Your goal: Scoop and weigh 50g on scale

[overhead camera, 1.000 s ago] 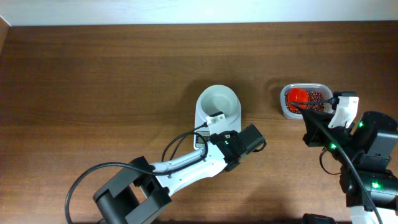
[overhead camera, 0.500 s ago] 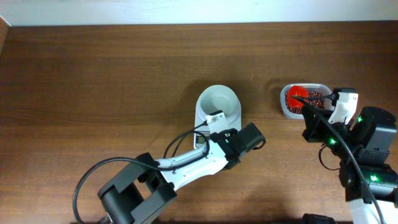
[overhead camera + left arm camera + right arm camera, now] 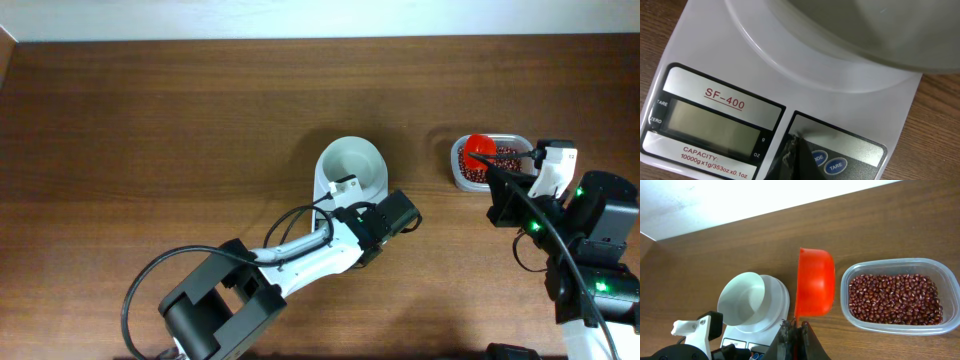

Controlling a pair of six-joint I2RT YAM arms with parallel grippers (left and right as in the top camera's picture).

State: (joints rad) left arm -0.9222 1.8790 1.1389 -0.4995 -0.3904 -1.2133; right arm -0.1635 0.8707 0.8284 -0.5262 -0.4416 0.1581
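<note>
Currently we hold the left fingers (image 3: 796, 156) closed, tips beside the buttons (image 3: 836, 166) of the scale (image 3: 710, 55) — the right fingers (image 3: 790, 342) clamp the red scoop (image 3: 815, 282) over the bean tub (image 3: 895, 300).

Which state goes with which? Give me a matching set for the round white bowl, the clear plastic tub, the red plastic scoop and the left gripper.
1 round white bowl
2 clear plastic tub
3 red plastic scoop
4 left gripper

A shut, tips at the blue buttons
B holds red beans
C empty, on the white digital scale
D gripped by the right gripper

Pairs: 1-C, 2-B, 3-D, 4-A
</note>
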